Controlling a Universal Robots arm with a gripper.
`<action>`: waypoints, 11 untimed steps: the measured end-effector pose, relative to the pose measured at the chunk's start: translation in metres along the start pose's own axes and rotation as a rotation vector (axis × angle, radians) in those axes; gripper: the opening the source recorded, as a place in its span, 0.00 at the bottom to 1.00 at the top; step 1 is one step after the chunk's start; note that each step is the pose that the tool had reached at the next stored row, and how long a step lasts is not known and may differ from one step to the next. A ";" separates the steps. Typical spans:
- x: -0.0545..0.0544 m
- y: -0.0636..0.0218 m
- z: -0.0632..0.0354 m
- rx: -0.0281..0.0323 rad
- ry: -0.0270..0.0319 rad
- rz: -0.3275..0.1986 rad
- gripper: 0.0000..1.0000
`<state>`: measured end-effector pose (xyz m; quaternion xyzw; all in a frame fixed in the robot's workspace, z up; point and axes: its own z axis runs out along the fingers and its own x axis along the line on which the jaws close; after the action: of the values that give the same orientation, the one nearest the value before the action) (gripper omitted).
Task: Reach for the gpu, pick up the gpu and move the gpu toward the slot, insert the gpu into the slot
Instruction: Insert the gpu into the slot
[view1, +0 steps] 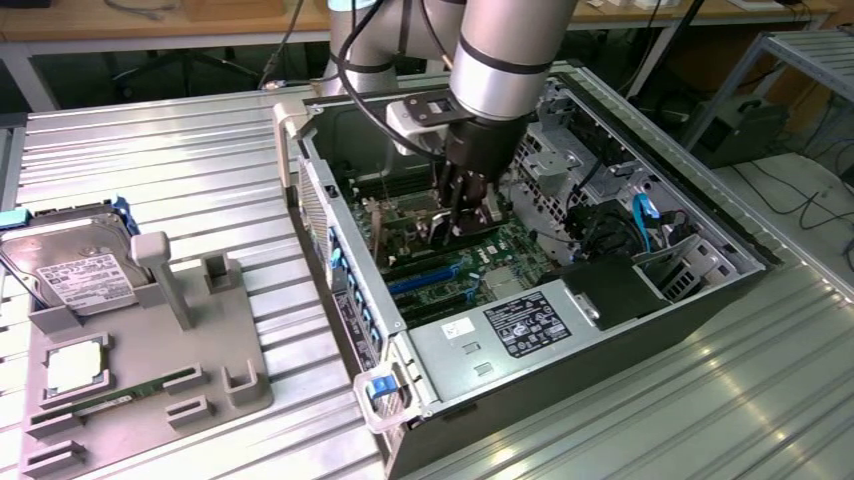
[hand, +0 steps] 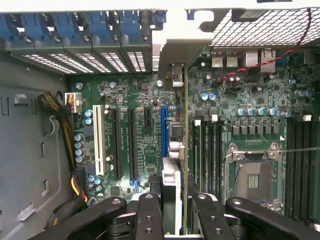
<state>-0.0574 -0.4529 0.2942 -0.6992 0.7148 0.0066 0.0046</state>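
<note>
Green motherboard (hand: 145, 100) covers the floor of the open computer case (view1: 747, 255), which lies on its side on a ribbed metal worktop (view1: 160, 150). The arm reaches down into the case, and the tool (hand: 176, 212) has its black fingers (hand: 149, 210) closed against both faces of the gpu (hand: 177, 150). The card stands on edge over the board. From the wrist it shows as a thin strip running from the fingers to its silver end bracket (hand: 171, 75) at the case's rear wall. The long blue slot (hand: 163, 134) lies just beside that strip and parallel to it, with most of its length uncovered. Whether the card's lower edge touches the slot cannot be told. On the card's other side are the black memory sockets (hand: 207, 145) and, past them, the square silver processor socket (hand: 252, 177).

Toward the exterior view's left, well apart from the case, a grey parts holder (view1: 200, 350) carries a hard drive (view1: 67, 265), a processor (view1: 76, 365) and a green memory stick (view1: 114, 400).
</note>
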 end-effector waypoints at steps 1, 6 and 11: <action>0.000 0.0007 0.0010 0.0000 0.0000 0.000 0.28; 0.003 0.0011 0.0051 0.0000 -0.0001 0.000 0.28; 0.004 0.0028 0.0103 0.0000 0.0000 0.000 0.28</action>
<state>-0.0604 -0.4565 0.2838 -0.6992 0.7149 0.0066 0.0046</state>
